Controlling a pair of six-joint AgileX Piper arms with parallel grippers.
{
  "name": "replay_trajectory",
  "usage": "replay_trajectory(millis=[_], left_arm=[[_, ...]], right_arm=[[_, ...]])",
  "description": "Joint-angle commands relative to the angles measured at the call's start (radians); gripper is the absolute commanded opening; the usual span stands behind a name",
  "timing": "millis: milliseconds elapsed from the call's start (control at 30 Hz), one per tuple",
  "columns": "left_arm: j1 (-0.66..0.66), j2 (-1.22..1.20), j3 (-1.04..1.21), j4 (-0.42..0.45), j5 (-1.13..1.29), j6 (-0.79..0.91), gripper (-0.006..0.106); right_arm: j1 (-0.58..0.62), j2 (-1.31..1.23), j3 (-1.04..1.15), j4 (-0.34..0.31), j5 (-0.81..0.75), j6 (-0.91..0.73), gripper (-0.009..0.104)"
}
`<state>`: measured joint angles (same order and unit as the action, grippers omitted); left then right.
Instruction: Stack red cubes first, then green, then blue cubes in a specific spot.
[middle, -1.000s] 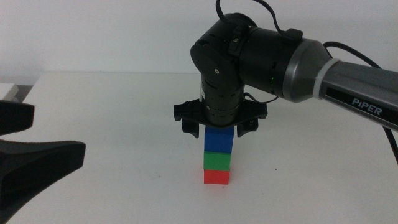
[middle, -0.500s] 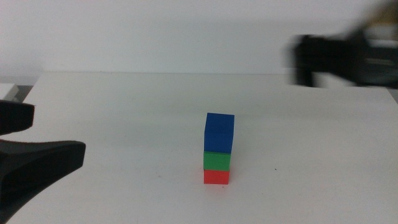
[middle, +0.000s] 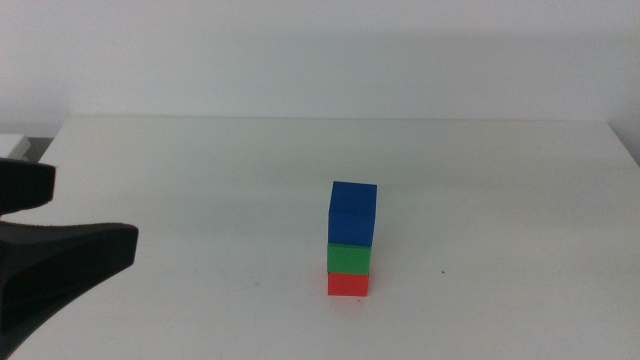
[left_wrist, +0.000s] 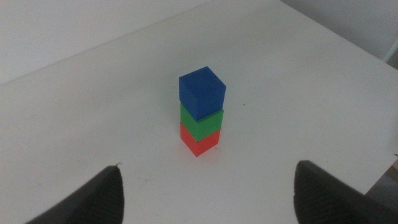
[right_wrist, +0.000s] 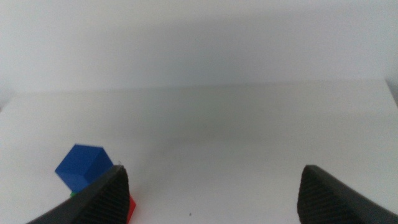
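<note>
Two grippers frame your scene, both with jaws spread wide and holding nothing. Your left gripper (left_wrist: 205, 186) waits well apart from the stack, looking down on it; in the middle view its dark jaws (middle: 60, 260) lie far to the stack's left. Your right gripper (right_wrist: 211, 186) is out of the middle view and sees the stack just past one jaw. Stack, bottom to top: red cube (middle: 348, 284) on the white table (middle: 200, 180), green cube (middle: 350, 259) resting on it, blue cube (middle: 353, 212) uppermost, turned slightly askew on the green.
</note>
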<state>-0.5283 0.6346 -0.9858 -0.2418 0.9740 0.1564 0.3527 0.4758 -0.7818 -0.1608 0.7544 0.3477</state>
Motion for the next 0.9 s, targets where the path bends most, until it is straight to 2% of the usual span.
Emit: replay_trajectory(millis=[0, 200, 300, 467, 567, 733, 867], left_arm=[[0.001, -0.004, 0.005, 0.001, -0.014, -0.004, 0.094], [0.001, -0.004, 0.005, 0.001, -0.014, -0.004, 0.094], [0.001, -0.004, 0.005, 0.001, -0.014, -0.004, 0.094], [0.001, -0.004, 0.005, 0.001, -0.014, -0.004, 0.094], [0.001, -0.004, 0.005, 0.001, -0.014, -0.004, 0.094], [0.004, -0.01, 0.038, 0.005, -0.048, -0.004, 0.094], [0.101, -0.103, 0.189, 0.054, -0.239, -0.004, 0.094]], right_arm=[[-0.066, -0.043, 0.059, 0.065, -0.074, -0.074, 0.088], [-0.214, -0.038, 0.155, 0.195, -0.181, -0.227, 0.088], [-0.257, -0.03, 0.19, 0.19, -0.204, -0.229, 0.088], [-0.266, -0.032, 0.196, 0.138, -0.2, -0.218, 0.088], [-0.266, -0.032, 0.196, 0.166, -0.2, -0.21, 0.088], [-0.266, -0.032, 0.196, 0.166, -0.2, -0.21, 0.088], [-0.266, -0.032, 0.196, 0.166, -0.2, -0.21, 0.088]])
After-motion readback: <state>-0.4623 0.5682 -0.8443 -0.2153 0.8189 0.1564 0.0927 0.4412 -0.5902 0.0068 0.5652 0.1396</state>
